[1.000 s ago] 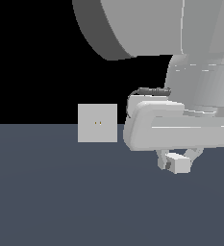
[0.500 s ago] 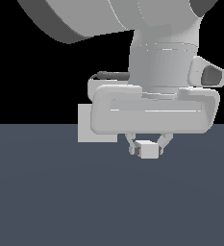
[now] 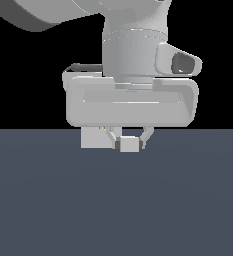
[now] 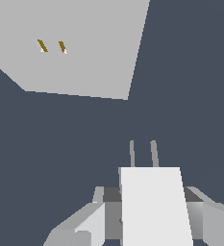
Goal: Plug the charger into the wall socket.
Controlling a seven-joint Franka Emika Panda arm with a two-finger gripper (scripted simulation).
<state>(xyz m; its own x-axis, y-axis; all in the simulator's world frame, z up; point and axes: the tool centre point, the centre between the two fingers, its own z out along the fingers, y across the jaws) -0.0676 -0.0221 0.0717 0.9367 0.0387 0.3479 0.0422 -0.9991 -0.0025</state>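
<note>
My gripper (image 3: 130, 143) is shut on the charger (image 3: 129, 144), a small light-grey block held just above the dark floor. In the wrist view the charger (image 4: 154, 206) fills the space between my fingers (image 4: 80, 226), and its two thin prongs (image 4: 143, 153) stick out toward the wall socket. The wall socket (image 4: 80, 48) is a flat light-grey plate with two small yellowish slots (image 4: 52, 46); it lies ahead of the prongs, off to one side and apart from them. In the exterior view only the socket's lower part (image 3: 95, 137) shows, behind my hand.
The dark blue-grey floor (image 3: 116, 200) spreads under everything. My wide grey hand body (image 3: 132, 102) and arm cover most of the socket in the exterior view. Nothing else stands in view.
The arm has swung toward the exterior view's left with the charger and has come over the socket, which was fully visible a second ago and is now mostly covered.
</note>
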